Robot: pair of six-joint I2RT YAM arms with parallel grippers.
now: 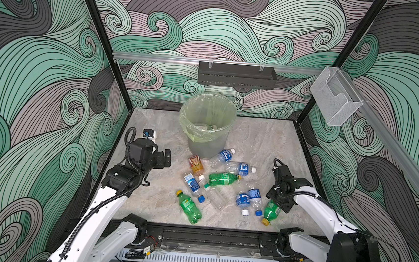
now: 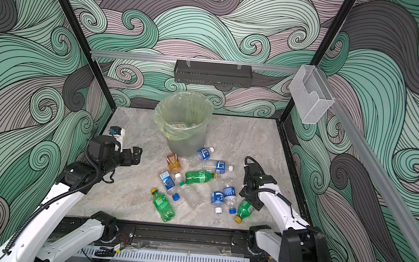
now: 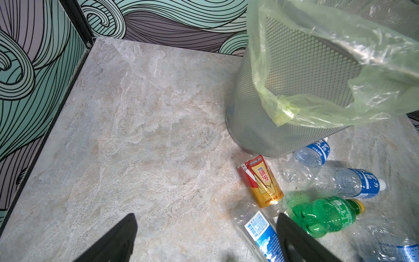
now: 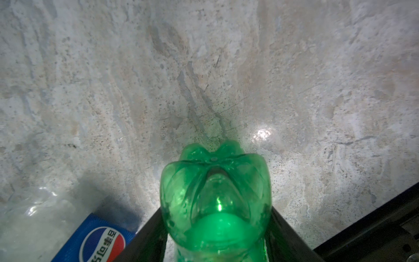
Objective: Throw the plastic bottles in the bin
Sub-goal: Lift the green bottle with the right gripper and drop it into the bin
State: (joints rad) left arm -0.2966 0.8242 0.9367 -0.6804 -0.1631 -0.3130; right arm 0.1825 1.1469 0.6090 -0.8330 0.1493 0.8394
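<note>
Plastic bottles (image 1: pixel 222 180) mostly lie loose on the marbled counter (image 1: pixel 151 203), about ten scattered between the two grippers. Only a couple show inside the bin (image 1: pixel 207 149) beyond them, so the task looks barely begun. The right gripper (image 4: pixel 216 211) is closing around a green bottle (image 1: pixel 271 212) lying on the counter. The left gripper (image 3: pixel 206 219) hovers wide open and empty. Swirl-patterned walls (image 1: pixel 41 72) enclose the cell.

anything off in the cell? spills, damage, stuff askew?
No spill visible. The green liner of the bin sags unevenly down its near side. Bottles lie on their sides before it; the clear bottle beside its base looks crumpled. Nothing else stands out.
</note>
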